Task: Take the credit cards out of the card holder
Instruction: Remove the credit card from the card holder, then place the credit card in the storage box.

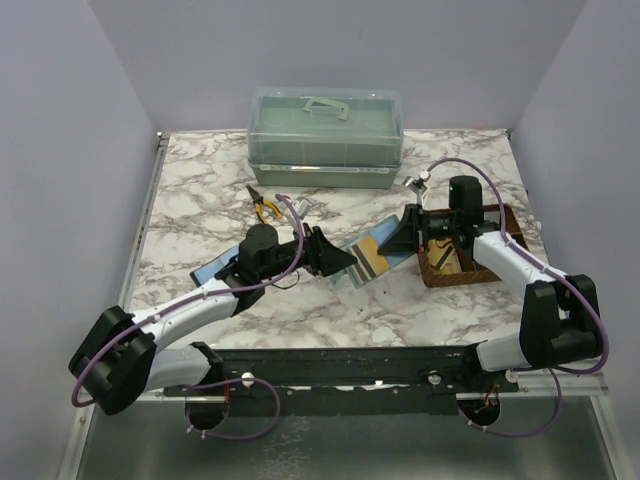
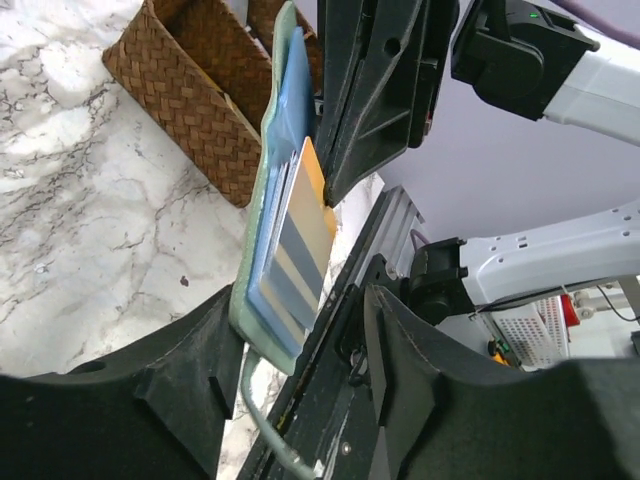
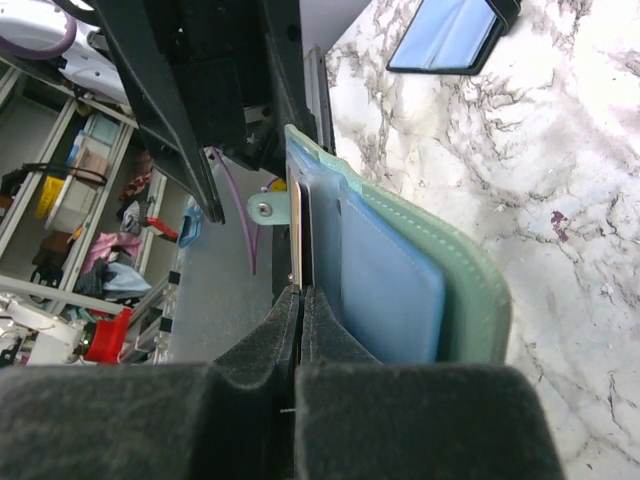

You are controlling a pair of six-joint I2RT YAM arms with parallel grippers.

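Card holder (image 2: 262, 190) is held up above mid-worktop (image 1: 200, 200), betw. both arms: soft, light, floppy. Credit card (image 2: 300, 240) looks thin, stiff, slick; prob. best pinched at its exposed end. Right gripper (image 3: 300, 310) is closed, apparently on that card's edge. Left gripper (image 2: 300, 335) has jaws apart around the holder's lower end. Woven basket (image 2: 190, 90) at right: contents unclear.

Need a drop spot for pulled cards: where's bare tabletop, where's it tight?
Free: marble left of the box and pliers; near strip between card holder and front rail. Crowded: centre-right, left claw and right claw at the card holder beside the basket.
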